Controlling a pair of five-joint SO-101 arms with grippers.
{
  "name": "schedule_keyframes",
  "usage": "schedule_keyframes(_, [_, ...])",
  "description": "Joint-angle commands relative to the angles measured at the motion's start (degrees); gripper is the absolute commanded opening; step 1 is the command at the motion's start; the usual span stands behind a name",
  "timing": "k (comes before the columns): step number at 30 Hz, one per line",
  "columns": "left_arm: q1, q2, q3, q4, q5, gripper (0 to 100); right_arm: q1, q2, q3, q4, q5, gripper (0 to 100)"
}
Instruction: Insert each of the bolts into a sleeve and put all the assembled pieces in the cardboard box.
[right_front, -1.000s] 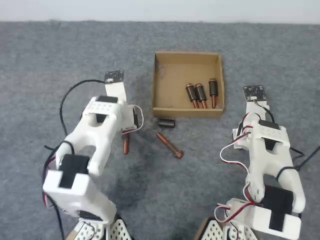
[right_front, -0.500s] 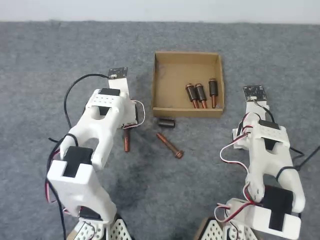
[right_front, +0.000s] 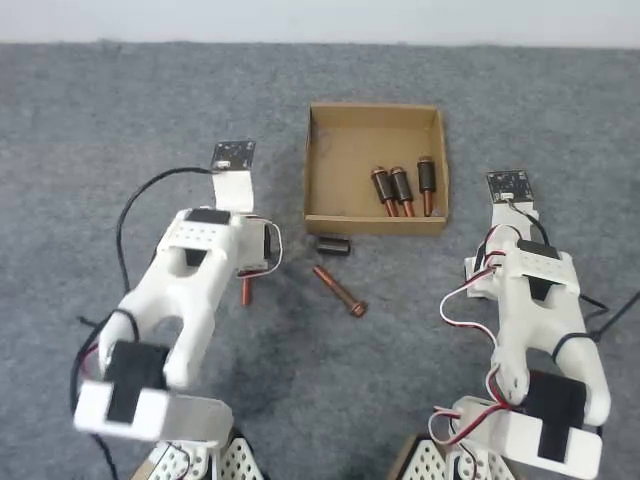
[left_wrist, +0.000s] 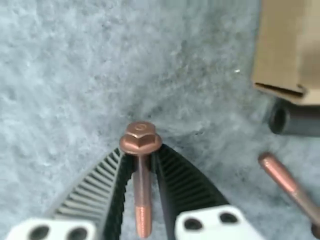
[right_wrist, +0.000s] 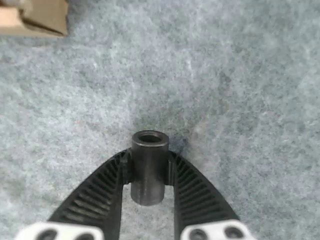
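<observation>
Bolt (left_wrist: 141, 170) sits clamped, head outward, between the left gripper (left_wrist: 141, 154) fingers, per its wrist cam. The right gripper (right_wrist: 149, 157) is closed round a black sleeve (right_wrist: 149, 167). High view adds a loose bolt (right_front: 339, 291) and spare sleeve (right_front: 334, 245) lying apart, just in front of the cardboard box (right_front: 375, 222), w/ apparently three assembled pieces (right_front: 401, 188) inside.

The high camera is fixed above the near edge of the bench (right_front: 90, 120). It looks down and away over both arms toward the cardboard box (right_front: 372, 223) at the far middle. The left wrist camera sits close behind the left hand (left_wrist: 141, 155) and faces along its fingers at the bench. With the high view it shares a box corner, the loose sleeve (left_wrist: 295, 120) and the loose bolt (left_wrist: 287, 182). The right wrist camera, equally close behind the right hand (right_wrist: 149, 159), shares a box corner.
</observation>
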Motion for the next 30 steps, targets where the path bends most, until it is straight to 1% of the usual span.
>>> schedule_keyframes(1, [-0.1, -9.4, 3.5, -4.7, -1.2, 1, 0.0, -0.6, -1.9, -1.2, -0.7, 0.6])
schedule_keyframes(5, [-0.1, -11.2, 6.5, -7.6, -1.2, 1, 0.0, -0.8, -1.9, -1.5, -0.7, 0.6])
schedule_keyframes(7, [-0.1, -11.2, 7.9, -9.9, -1.3, 1, 0.0, -0.8, -1.9, -3.8, -1.2, 0.6])
schedule_keyframes(9, [-0.1, -11.4, 9.2, -12.1, -1.3, 1, 0.4, -0.8, -1.9, -8.0, -2.5, 0.6])
schedule_keyframes(12, [-0.1, -11.5, 10.4, -14.2, -1.2, 1, 0.6, -0.8, -1.9, -14.3, -2.5, 0.6])
schedule_keyframes(20, [-0.1, -11.5, 10.6, -14.5, -1.2, 1, 0.0, -0.5, -1.6, -32.9, -2.5, 0.6])
schedule_keyframes(26, [-0.1, -11.4, 10.6, -14.5, -1.2, 1, -2.7, -0.3, -0.3, -43.5, -2.9, 0.9])
schedule_keyframes(30, [-0.1, -11.4, 10.6, -14.5, -1.2, 1, -5.9, -0.3, 2.5, -53.5, -3.0, 0.9])
